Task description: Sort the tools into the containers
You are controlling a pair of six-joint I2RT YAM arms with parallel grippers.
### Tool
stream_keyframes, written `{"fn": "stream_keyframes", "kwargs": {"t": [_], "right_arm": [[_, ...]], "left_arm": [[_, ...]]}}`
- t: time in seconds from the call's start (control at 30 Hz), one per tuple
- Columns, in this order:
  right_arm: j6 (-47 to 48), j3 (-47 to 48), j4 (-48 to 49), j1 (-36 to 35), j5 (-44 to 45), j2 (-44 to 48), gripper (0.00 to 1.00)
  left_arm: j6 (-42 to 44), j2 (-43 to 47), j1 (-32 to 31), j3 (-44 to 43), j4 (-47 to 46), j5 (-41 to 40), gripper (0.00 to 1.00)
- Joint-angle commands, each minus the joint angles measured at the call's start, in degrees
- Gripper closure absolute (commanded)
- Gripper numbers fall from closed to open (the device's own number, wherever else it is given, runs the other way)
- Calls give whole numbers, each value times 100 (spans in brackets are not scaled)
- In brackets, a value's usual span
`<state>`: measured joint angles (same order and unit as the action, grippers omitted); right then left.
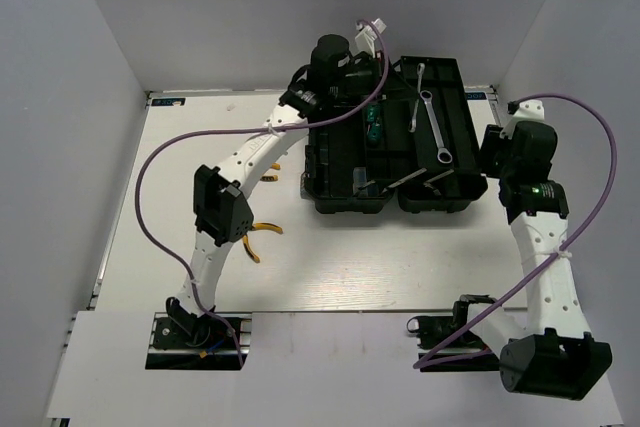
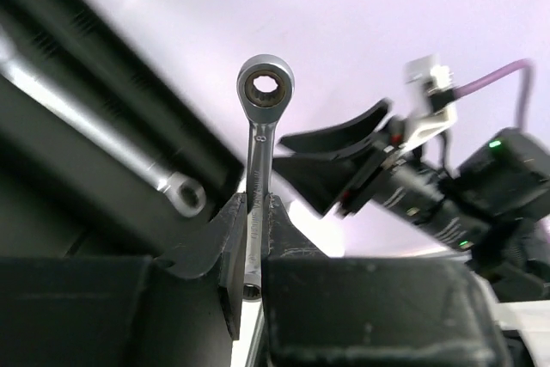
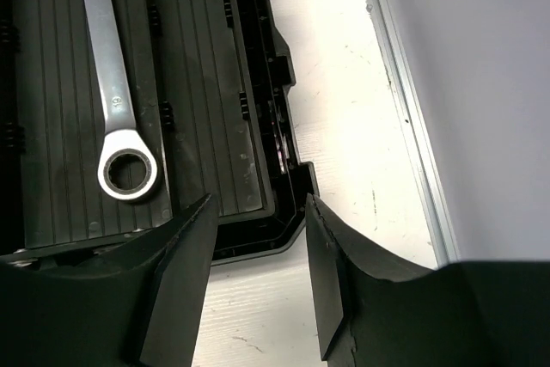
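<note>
My left gripper (image 2: 256,205) is shut on the short silver wrench (image 2: 265,92), whose ring end sticks out past the fingers above the black toolbox (image 1: 340,197). In the top view this gripper (image 1: 400,95) reaches over the toolbox's back. The long wrench (image 1: 434,129) lies in the right half and shows in the left wrist view (image 2: 129,156) and the right wrist view (image 3: 116,100). Two green screwdrivers (image 1: 372,125) lie in the left tray. Yellow-handled pliers (image 1: 263,238) lie on the table by the left arm. My right gripper (image 3: 255,247) is open and empty at the toolbox's near right corner (image 1: 497,154).
The white table (image 1: 380,257) has a metal rail (image 3: 412,118) along its right side, and grey walls close it in. Purple cables loop from both arms. The toolbox's right rim (image 3: 275,83) lies just ahead of my right fingers.
</note>
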<state>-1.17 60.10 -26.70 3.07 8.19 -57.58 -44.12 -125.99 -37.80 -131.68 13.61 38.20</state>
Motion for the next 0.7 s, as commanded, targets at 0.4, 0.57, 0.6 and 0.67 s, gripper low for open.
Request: {"fn": "stream_keyframes", "kwargs": {"t": [0.4,0.57,0.6,0.67], "right_arm": [[-226,-209,288,396,-616,309,49],[-252,-262,297,457,-757,318,49],[-209,-262,279,458,-757,318,49],[-261,-270,279,475,-994,318,49]], "left_arm": [[-1907,-1542,-166,-1062,-2406,-40,100],[-1908,-1665,-219,-956,-2223,-93,100],[-1855,-1665,-219,-956,-2144,-93,100],[-1855,-1665,-219,-956,-2065,-93,92]]}}
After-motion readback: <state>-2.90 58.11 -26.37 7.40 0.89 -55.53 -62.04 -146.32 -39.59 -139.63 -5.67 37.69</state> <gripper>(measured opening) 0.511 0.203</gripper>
